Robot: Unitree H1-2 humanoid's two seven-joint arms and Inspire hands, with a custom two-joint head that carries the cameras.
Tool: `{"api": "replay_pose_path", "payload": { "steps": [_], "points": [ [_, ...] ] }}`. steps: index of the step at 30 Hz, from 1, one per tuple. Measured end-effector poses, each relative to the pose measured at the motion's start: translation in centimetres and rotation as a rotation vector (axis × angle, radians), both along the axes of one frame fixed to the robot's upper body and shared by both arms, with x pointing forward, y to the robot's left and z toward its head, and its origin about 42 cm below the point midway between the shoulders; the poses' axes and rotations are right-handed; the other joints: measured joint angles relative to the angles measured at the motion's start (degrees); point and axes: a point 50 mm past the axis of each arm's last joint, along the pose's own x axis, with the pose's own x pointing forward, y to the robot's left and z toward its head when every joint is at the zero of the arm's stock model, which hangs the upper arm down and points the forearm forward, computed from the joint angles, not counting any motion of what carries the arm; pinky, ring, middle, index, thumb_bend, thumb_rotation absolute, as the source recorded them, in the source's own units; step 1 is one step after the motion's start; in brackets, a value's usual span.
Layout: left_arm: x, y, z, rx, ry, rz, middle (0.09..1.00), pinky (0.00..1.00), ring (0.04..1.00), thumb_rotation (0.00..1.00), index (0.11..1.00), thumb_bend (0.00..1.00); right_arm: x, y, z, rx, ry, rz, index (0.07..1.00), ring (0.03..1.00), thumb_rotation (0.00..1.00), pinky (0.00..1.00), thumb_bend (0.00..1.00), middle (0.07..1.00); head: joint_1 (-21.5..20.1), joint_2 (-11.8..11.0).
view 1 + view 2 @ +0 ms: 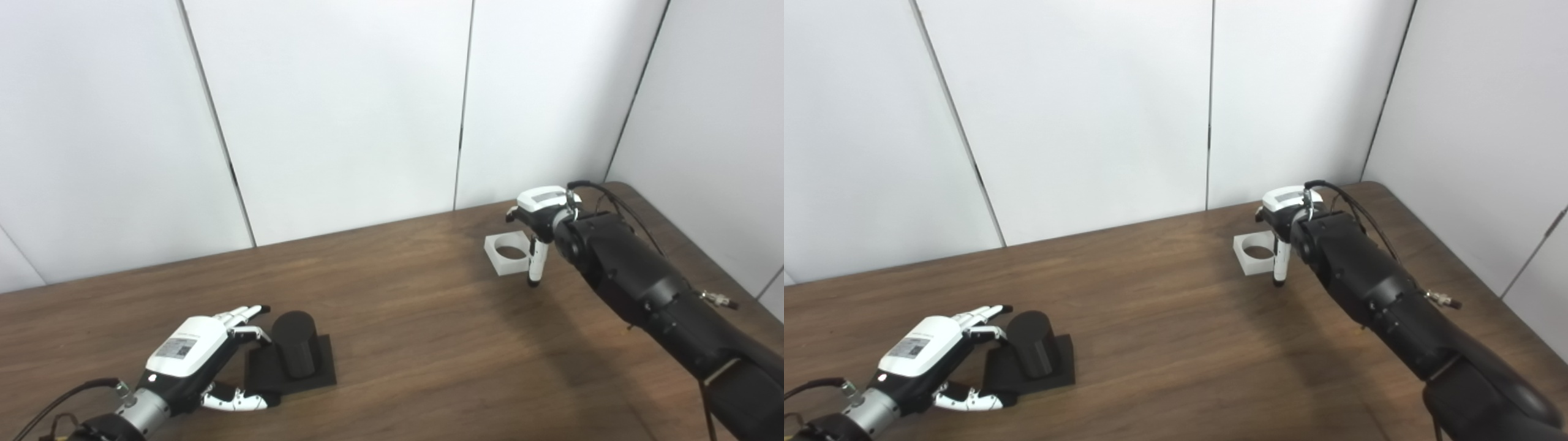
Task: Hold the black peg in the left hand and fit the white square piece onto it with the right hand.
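The left hand (190, 361) lay open beside the black peg (295, 350) at the wooden table's (404, 318) near-left, its label unreadable. The right hand (539, 223) hovered at the white square piece (507, 252) far right, its grip impossible to tell.

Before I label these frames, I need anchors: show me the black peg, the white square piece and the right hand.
black peg (295, 352), left eye view, on its upright cylinder side.
white square piece (497, 259), left eye view, on its front-left wall.
right hand (1281, 211), right eye view, on its back.
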Motion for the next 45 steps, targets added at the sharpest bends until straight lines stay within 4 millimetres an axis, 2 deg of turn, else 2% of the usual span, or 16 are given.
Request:
{"api": "replay_pose_path", "payload": {
  "steps": [5, 9, 13, 17, 19, 21, 22, 23, 25, 29, 33, 38, 41, 45],
  "points": [
    [-0.2, -0.2, 0.4, 0.013, 0.009, 0.014, 0.942, 0.87, 0.924, 0.06, 0.493, 0.52, 0.3, 0.7, -0.7, 0.019, 0.018, 0.019, 0.826, 0.917, 0.19, 0.87, 0.93, 0.941, 0.26, 0.00],
    [-0.5, -0.3, 0.6, 0.023, 0.015, 0.015, 0.938, 0.86, 0.919, 0.06, 0.493, 0.52, 1.1, 0.8, -0.7, -0.021, 0.039, 0.019, 0.755, 0.906, 0.25, 0.85, 0.89, 0.917, 0.35, 0.26],
    [-0.6, -0.3, 0.6, 0.025, 0.016, 0.014, 0.933, 0.85, 0.914, 0.06, 0.492, 0.52, 1.8, 0.8, -0.5, -0.037, 0.051, 0.008, 0.669, 0.889, 0.27, 0.86, 0.86, 0.887, 0.53, 0.53],
    [-0.8, -0.4, 0.6, 0.022, 0.016, 0.011, 0.934, 0.85, 0.916, 0.06, 0.492, 0.52, 2.2, 0.6, -0.5, -0.035, 0.055, 0.002, 0.618, 0.841, 0.26, 0.81, 0.80, 0.810, 0.62, 0.79],
    [-0.8, -0.5, 0.7, 0.022, 0.016, 0.015, 0.933, 0.85, 0.914, 0.06, 0.492, 0.52, 2.3, 0.5, -0.4, -0.031, 0.056, -0.003, 0.613, 0.858, 0.26, 0.84, 0.79, 0.804, 0.62, 0.88],
    [-0.9, -0.5, 0.7, 0.024, 0.019, 0.019, 0.932, 0.84, 0.910, 0.06, 0.492, 0.52, 2.3, 0.5, -0.4, -0.028, 0.058, -0.008, 0.585, 0.885, 0.23, 0.92, 0.77, 0.817, 0.62, 0.88],
    [-0.9, -0.5, 0.7, 0.026, 0.021, 0.018, 0.933, 0.84, 0.912, 0.06, 0.492, 0.52, 2.3, 0.5, -0.4, -0.026, 0.061, -0.010, 0.539, 0.891, 0.19, 0.95, 0.65, 0.821, 0.62, 0.88],
    [-0.9, -0.5, 0.8, 0.028, 0.022, 0.017, 0.933, 0.84, 0.913, 0.06, 0.492, 0.52, 2.3, 0.5, -0.4, -0.024, 0.063, -0.013, 0.510, 0.885, 0.16, 0.97, 0.57, 0.811, 0.70, 1.14],
    [-0.9, -0.6, 0.8, 0.028, 0.022, 0.017, 0.934, 0.84, 0.914, 0.06, 0.492, 0.52, 2.3, 0.5, -0.5, -0.022, 0.072, -0.021, 0.493, 0.862, 0.15, 0.96, 0.53, 0.791, 0.70, 1.14],
    [-1.0, -0.6, 0.9, 0.031, 0.024, 0.017, 0.934, 0.85, 0.916, 0.06, 0.493, 0.52, 2.2, 0.6, -0.3, -0.017, 0.081, -0.023, 0.492, 0.829, 0.15, 0.93, 0.52, 0.771, 0.70, 1.14],
    [-1.0, -0.7, 1.0, 0.034, 0.028, 0.018, 0.931, 0.84, 0.908, 0.06, 0.492, 0.52, 1.9, 0.4, -0.3, 0.001, 0.066, 0.000, 0.491, 0.880, 0.14, 0.98, 0.52, 0.813, 1.23, 1.67],
    [-1.0, -0.5, 1.0, 0.032, 0.030, 0.022, 0.927, 0.83, 0.905, 0.06, 0.492, 0.52, 1.4, -0.2, -0.6, 0.035, 0.031, 0.046, 0.482, 0.847, 0.14, 0.92, 0.52, 0.778, 2.55, 2.28],
    [-1.1, -0.6, 1.1, 0.035, 0.033, 0.023, 0.925, 0.83, 0.901, 0.06, 0.492, 0.52, 0.8, -0.6, -0.6, 0.076, 0.018, 0.079, 0.478, 0.848, 0.14, 0.94, 0.52, 0.777, 3.78, 2.64],
    [-1.1, -0.6, 1.2, 0.037, 0.034, 0.024, 0.922, 0.82, 0.896, 0.06, 0.492, 0.52, 0.1, 0.2, 0.0, 0.117, -0.009, 0.141, 0.479, 0.866, 0.13, 0.95, 0.52, 0.771, 5.27, 2.90]
  ]
}}
